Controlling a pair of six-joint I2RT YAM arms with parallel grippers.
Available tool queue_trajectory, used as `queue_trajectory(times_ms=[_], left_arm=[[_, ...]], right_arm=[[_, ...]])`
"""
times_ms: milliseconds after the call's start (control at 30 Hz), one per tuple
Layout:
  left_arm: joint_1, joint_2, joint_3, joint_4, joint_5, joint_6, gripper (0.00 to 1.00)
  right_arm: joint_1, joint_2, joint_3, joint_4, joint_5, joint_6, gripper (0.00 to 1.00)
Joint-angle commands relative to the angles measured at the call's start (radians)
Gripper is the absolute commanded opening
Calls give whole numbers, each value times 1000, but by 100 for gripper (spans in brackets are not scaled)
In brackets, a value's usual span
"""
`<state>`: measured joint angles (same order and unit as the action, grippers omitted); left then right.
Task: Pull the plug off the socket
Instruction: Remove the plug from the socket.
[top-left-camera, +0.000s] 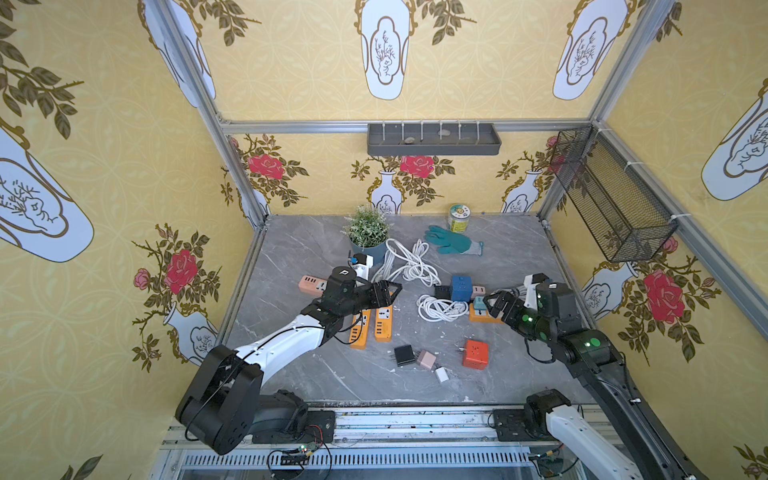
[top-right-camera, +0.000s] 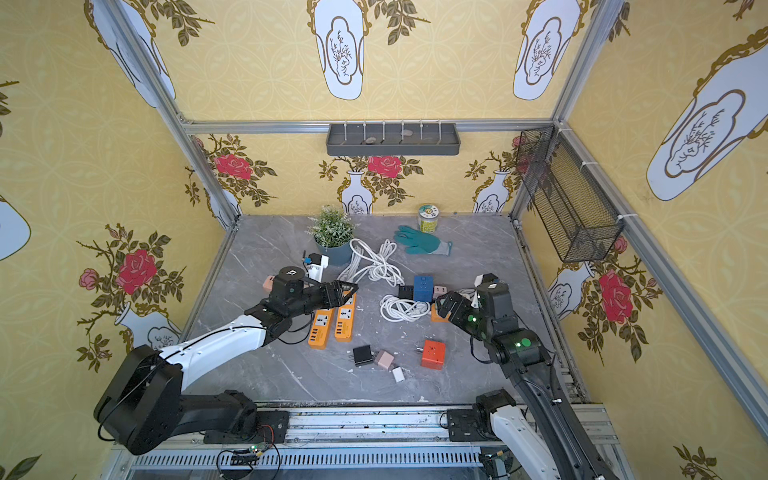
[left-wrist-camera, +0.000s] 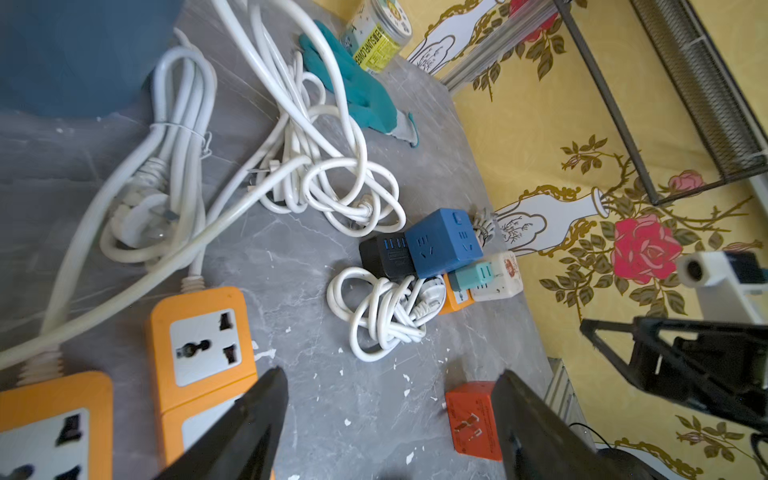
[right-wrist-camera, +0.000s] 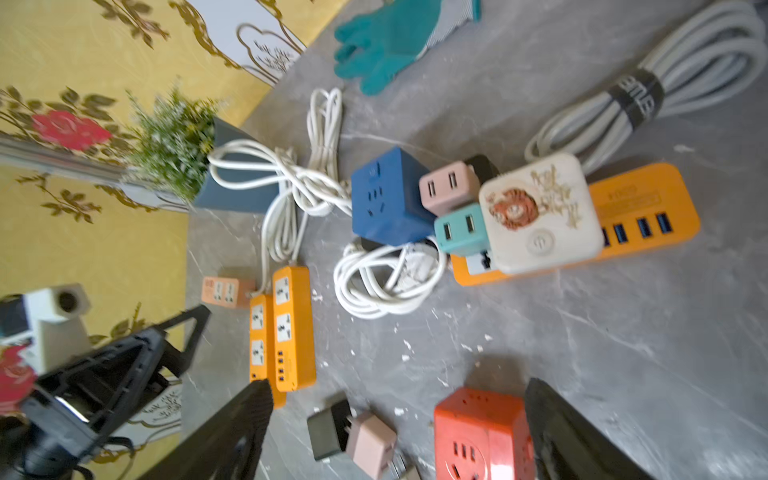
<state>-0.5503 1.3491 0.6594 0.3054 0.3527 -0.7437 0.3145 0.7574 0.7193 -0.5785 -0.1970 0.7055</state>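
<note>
1. Grey marble-look tabletop (top-left-camera: 519, 257) in a booth with yellow flower-and-vase wallpaper, littered with cords, cube sockets and chargers.
2. The task bit, as far as I can make out: the teal plug (right-wrist-camera: 459, 228) is seated in the end of the orange USB strip (right-wrist-camera: 640, 220). It's squeezed against a white tiger-print adapter (right-wrist-camera: 540, 212) on the same strip. A pink plug (right-wrist-camera: 446, 187) is stuck in the blue cube socket (right-wrist-camera: 386, 199) just beside it.
3. Right gripper (right-wrist-camera: 397, 388): fingers spread wide, nothing in them. In its wrist view the teal plug lies out ahead of the tips, roughly on the line between them but well clear, no contact.
4. A red cube socket (right-wrist-camera: 478, 436) shows much closer, right up against one finger (right-wrist-camera: 557, 428) in that view. It doesn't actually touch.
5. In both top views the right gripper hangs at the end of the orange USB strip, tips looking just beside the teal plug (top-left-camera: 479, 302). How high above it, I can't judge.
6. Left gripper (left-wrist-camera: 386, 382): also parted, empty. It hovers over the far ends of a pair of orange strips (top-left-camera: 372, 328). That's well apart from the teal plug, with a coiled white cord (top-left-camera: 440, 307) in between.
7. A loose black charger (top-left-camera: 404, 354) lies near the front edge.
</note>
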Motion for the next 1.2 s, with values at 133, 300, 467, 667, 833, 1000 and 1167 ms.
queue_trajectory(times_ms=[133, 300, 467, 667, 833, 1000, 1167], left_arm=[[-7, 41, -23, 127, -37, 49, 85], [22, 70, -35, 146, 9, 28, 86], [58, 80, -29, 126, 46, 10, 85], [88, 79, -38, 116, 78, -20, 84], [93, 85, -38, 117, 89, -33, 84], [97, 91, -40, 121, 93, -51, 84], [99, 82, -49, 123, 89, -56, 84]], right_arm=[[-47, 271, 46, 226, -177, -31, 98], [8, 528, 215, 72, -9, -123, 99], [132, 757, 409, -70, 227, -121, 98], [171, 955, 590, -196, 356, -61, 96], [191, 1041, 674, -205, 348, -140, 87], [203, 1120, 746, -242, 343, -172, 83], [220, 1163, 779, -266, 349, -192, 82]])
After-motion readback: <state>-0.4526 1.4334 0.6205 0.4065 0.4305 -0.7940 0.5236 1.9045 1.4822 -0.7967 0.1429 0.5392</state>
